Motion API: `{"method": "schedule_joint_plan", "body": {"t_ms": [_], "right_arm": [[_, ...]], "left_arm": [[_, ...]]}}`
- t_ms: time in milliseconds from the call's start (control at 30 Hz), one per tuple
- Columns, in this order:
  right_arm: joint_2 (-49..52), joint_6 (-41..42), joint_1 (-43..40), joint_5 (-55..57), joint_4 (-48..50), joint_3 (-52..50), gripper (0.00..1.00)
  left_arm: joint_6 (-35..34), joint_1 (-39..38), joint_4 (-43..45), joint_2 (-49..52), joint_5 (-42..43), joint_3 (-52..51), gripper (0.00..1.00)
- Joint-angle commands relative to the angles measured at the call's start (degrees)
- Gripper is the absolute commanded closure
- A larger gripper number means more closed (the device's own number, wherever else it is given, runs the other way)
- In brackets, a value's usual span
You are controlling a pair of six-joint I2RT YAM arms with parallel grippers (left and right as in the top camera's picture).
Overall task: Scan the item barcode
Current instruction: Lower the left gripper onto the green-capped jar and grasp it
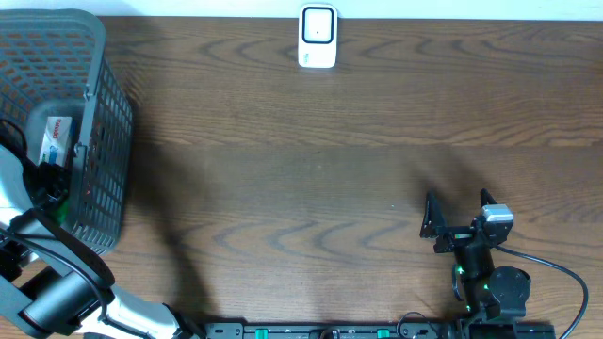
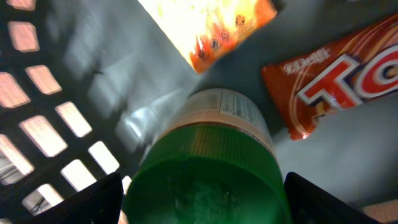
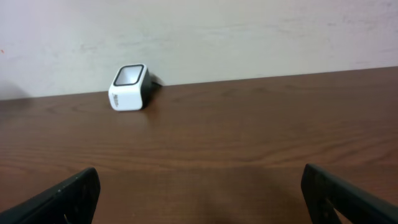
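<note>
Jar (image 2: 205, 168) one, packets (image 2: 336, 74) two, scanner (image 1: 317, 36) one

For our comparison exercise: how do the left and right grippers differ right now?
The left gripper is down in the basket; right gripper is over bare table. Left jaws flank a green-capped bottle; right jaws flank nothing. Left faces a packet; right faces the scanner. Shared: both jaws open.
</note>
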Motion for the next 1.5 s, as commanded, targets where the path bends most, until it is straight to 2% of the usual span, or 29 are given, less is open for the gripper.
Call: {"method": "schedule_joint_plan", "body": {"t_ms": [0,567,633,700,800,1233,1467], "right_arm": [[-0.1,-0.8,0.3,-0.3,-0.2,0.0,0.01],[-0.1,-0.8,0.3,-0.3,-0.2,0.0,0.01],[-0.1,-0.8,0.3,-0.3,-0.2,0.0,0.01],[-0.1,-0.8,0.3,-0.3,-0.2,0.0,0.01],[-0.1,-0.8,0.3,-0.3,-0.2,0.0,0.01],[-0.1,-0.8,0.3,-0.3,-0.2,0.0,0.01],[-0.1,-0.8,0.3,-0.3,-0.2,0.0,0.01]], "left_arm": [[-0.1,0.1,0.6,-0.3,-0.1,-1.9,0.17],[-1.0,0.1,3.9,-0.3,-0.1,-5.1,0.19],[-1.0,0.1,4.2,-0.3,-0.1,-5.1,0.25],[-1.0,0.1,4.1,-0.3,-0.1,-5.1,0.37],[-1.0,0.1,4.1,-0.3,-0.1,-5.1,0.44],[-2.9,0.1,3.5,-0.6,0.3,-4.6,0.45],[-2.9,0.1,0.7,-0.8,0.3,-0.8,0.45]]}}
